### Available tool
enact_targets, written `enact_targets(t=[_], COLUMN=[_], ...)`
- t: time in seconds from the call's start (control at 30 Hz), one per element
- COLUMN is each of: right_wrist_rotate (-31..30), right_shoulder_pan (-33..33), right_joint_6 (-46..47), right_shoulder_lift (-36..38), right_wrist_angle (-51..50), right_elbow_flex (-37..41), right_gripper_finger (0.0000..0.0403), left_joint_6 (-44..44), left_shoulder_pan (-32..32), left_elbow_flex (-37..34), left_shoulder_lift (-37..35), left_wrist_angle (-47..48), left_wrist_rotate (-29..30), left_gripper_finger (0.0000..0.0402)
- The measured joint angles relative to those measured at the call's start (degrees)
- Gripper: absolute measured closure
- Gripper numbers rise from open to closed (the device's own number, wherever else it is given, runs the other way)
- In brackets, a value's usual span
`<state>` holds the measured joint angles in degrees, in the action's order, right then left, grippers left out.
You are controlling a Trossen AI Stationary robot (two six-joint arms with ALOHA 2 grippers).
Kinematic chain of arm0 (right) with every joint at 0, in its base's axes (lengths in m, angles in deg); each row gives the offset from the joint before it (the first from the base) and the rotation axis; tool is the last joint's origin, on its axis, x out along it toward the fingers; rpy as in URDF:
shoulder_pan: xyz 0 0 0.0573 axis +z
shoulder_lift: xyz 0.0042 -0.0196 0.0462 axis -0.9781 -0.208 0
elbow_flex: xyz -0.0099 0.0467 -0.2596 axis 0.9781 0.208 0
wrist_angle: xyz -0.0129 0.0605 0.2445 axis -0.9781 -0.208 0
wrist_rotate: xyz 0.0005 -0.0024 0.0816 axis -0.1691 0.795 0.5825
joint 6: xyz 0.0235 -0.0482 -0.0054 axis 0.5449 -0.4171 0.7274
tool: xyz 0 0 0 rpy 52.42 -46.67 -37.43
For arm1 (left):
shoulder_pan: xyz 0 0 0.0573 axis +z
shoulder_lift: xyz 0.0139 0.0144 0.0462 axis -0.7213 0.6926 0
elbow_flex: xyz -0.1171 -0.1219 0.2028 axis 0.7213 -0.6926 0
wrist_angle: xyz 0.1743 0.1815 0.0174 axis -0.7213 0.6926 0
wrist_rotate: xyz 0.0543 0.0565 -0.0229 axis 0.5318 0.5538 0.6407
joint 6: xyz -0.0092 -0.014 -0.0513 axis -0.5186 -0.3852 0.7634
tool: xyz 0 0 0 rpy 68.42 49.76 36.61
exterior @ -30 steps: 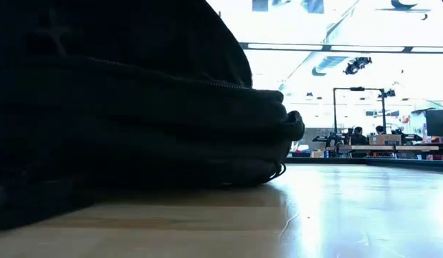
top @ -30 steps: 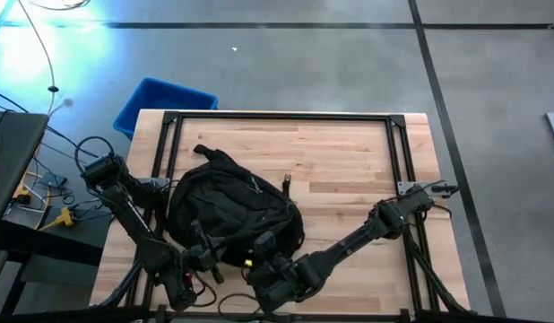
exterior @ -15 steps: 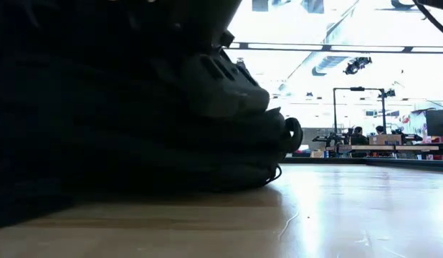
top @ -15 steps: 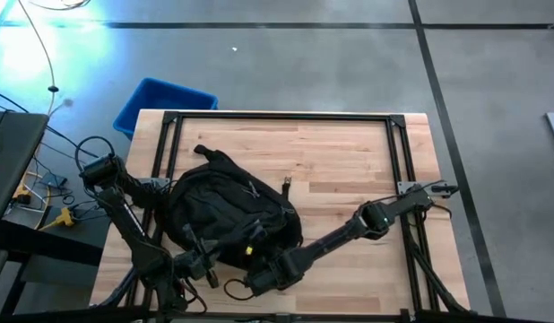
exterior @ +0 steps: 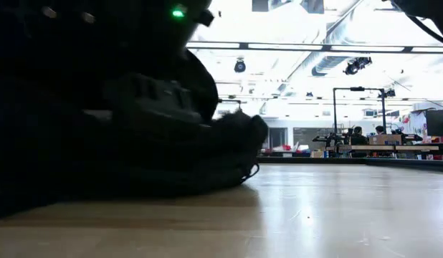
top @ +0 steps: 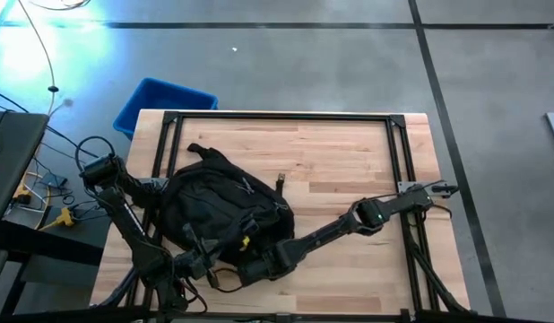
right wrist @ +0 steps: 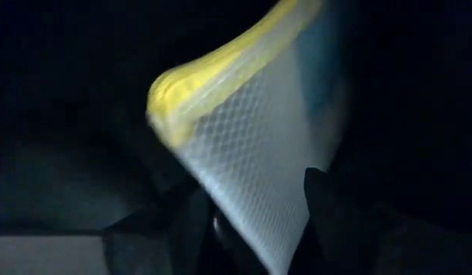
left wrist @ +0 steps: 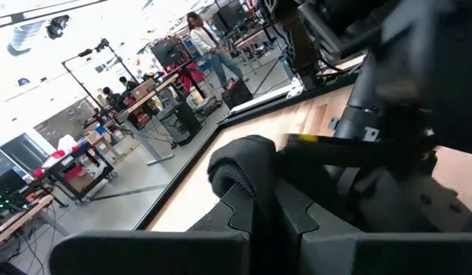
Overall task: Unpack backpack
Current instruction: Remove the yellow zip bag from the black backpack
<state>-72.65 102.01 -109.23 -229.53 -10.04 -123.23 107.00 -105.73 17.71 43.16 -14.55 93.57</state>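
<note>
The backpack (top: 219, 220) lies on the desk's (top: 349, 161) left half. The right tool (right wrist: 251, 218) reaches into its near opening, apparently closing on a yellow-edged mesh pouch (right wrist: 259, 153); the left tool's (top: 201, 265) state is unreadable.

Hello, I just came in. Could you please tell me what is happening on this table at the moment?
Two robot arms are unpacking a black backpack lying on the left part of the wooden table. The right gripper is at the bag's near edge, and its wrist view shows its fingers on either side of a clear mesh pouch with a yellow edge, in the dark of the bag. The left gripper is beside it at the same edge. A blue bin stands on the floor behind the table.
</note>
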Motion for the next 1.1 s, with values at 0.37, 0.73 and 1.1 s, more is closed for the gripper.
enact_targets(t=[0.37, 0.73, 1.1], right_wrist_rotate=[2.7, -2.0, -5.3], right_shoulder_pan=[-2.8, 4.2, 8.3], right_joint_6=[5.9, 13.1, 16.4], right_shoulder_lift=[0.0, 1.9, 3.0], right_wrist_angle=[4.4, 4.8, 6.4], right_elbow_flex=[0.0, 0.0, -0.8], right_gripper_finger=[0.0379, 0.0403, 0.0403], left_joint_6=[0.1, 6.6, 8.7], left_shoulder_pan=[0.1, 2.8, 8.4], left_elbow_flex=[0.0, -4.2, -5.4], left_shoulder_lift=[0.0, -0.2, 0.6], left_wrist_angle=[0.1, -0.4, 3.6], left_wrist_rotate=[-0.4, -0.3, -6.9], left_gripper_finger=[0.0402, 0.0402, 0.0402])
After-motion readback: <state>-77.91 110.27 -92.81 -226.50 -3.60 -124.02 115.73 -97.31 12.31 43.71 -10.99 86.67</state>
